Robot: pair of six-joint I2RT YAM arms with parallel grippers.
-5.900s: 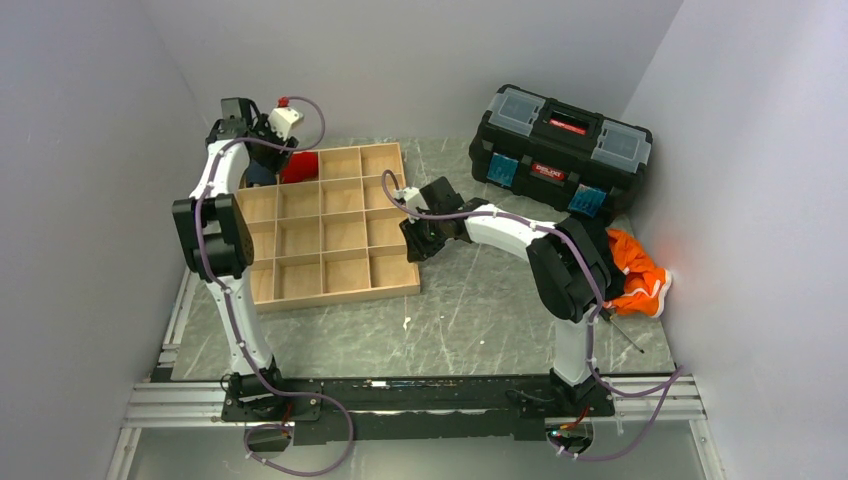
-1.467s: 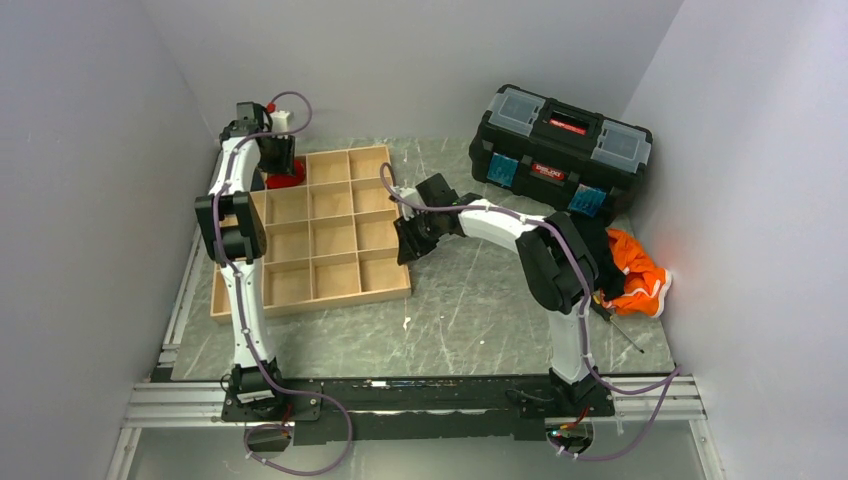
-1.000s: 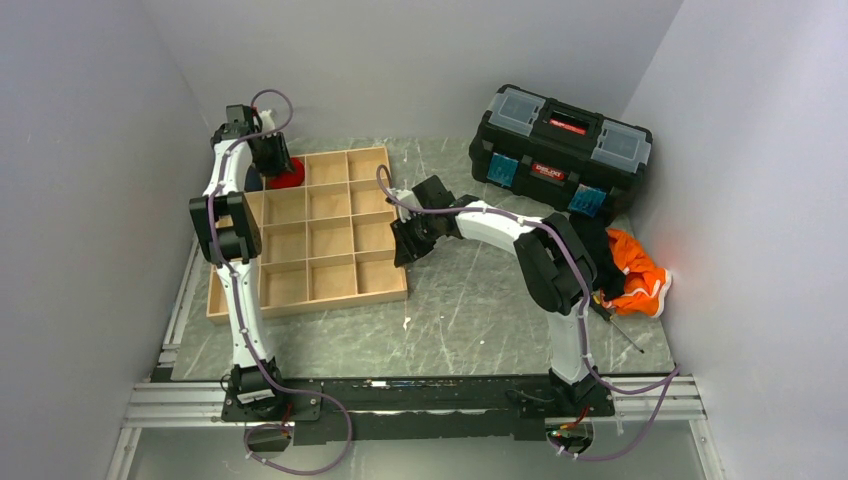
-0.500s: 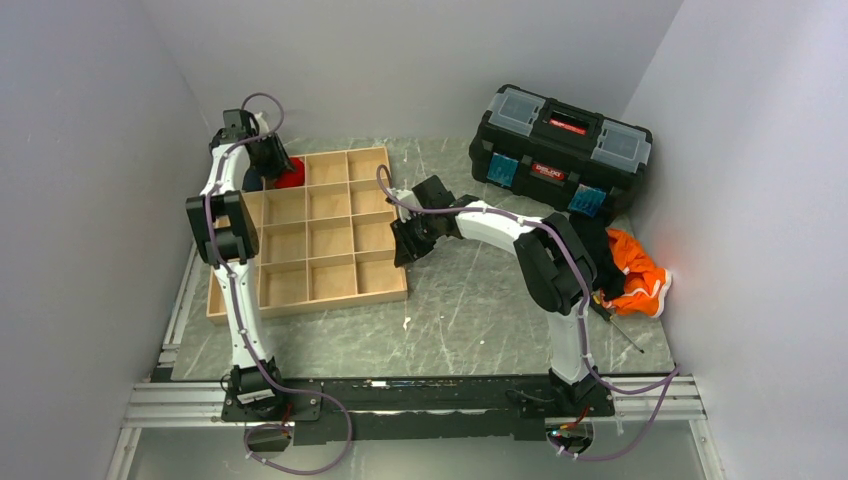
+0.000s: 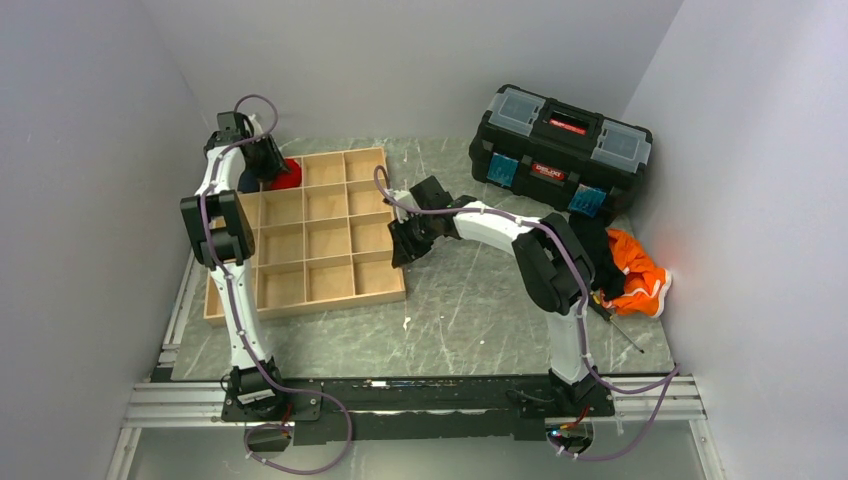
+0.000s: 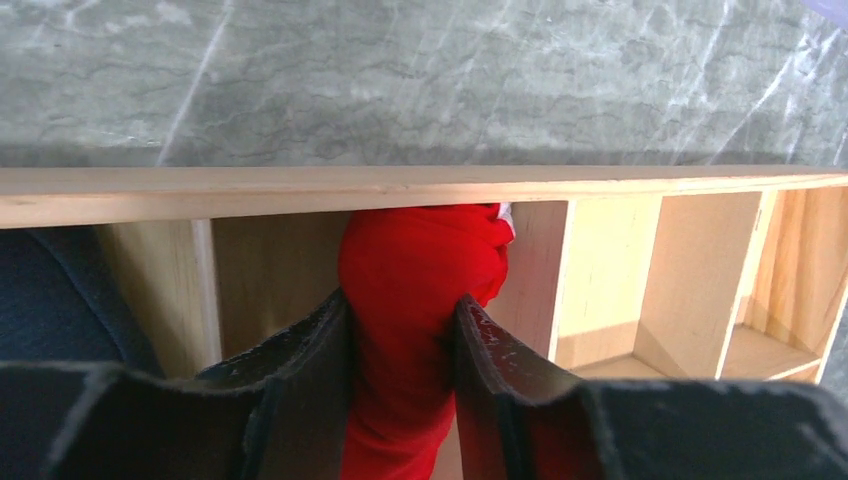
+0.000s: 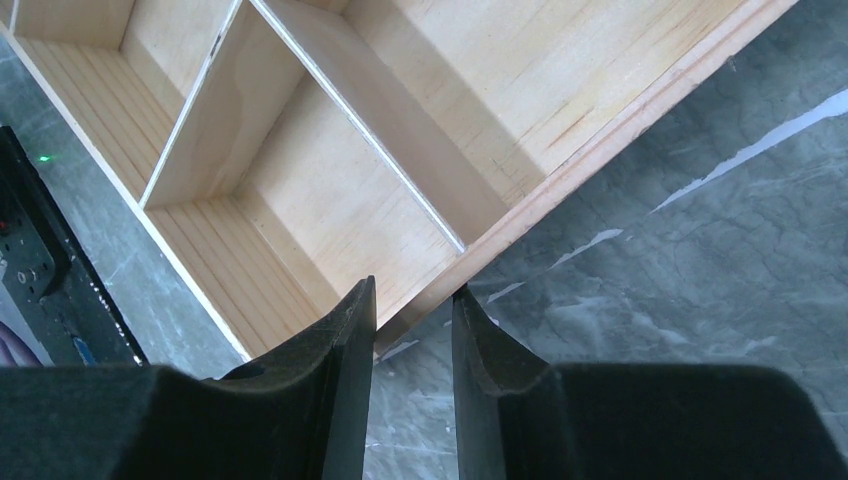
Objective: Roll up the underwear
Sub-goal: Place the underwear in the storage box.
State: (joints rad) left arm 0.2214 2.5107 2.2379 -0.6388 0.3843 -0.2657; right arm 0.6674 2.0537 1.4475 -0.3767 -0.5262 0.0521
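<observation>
At the far left corner of the tray (image 5: 305, 305), a dark blue bundle (image 6: 50, 290) fills one compartment of the back row. Next to it, the left gripper (image 6: 400, 310) reaches into the neighbouring compartment. Its fingers (image 6: 300, 370) press on both sides of the underwear (image 6: 420, 260), a tight red bundle. The squeeze likely keeps the roll from springing open while it is seated (the roll looks finished, so this reads as the putting-away step). The red bundle sits against the compartment's back wall, partly below the rim.

Further right, the right gripper (image 7: 408, 300) has its jaws set narrow across the tray's right-hand wall, with the wood running into the gap between them. It is probably pinching the wall to steady the tray while the other arm pushes into it. Past it, a black toolbox (image 5: 560, 140) stands at the back of the table (image 5: 480, 310). An orange cloth (image 5: 635, 270) lies against the right wall.

From overhead, the left wrist covers only the left edge of the red bundle. In the wrist view its lower part drops out of frame between the pads, so I cannot tell whether it touches the compartment floor. The white trim shows only as a sliver. The right arm partly covers the black cloth beside the orange one.
</observation>
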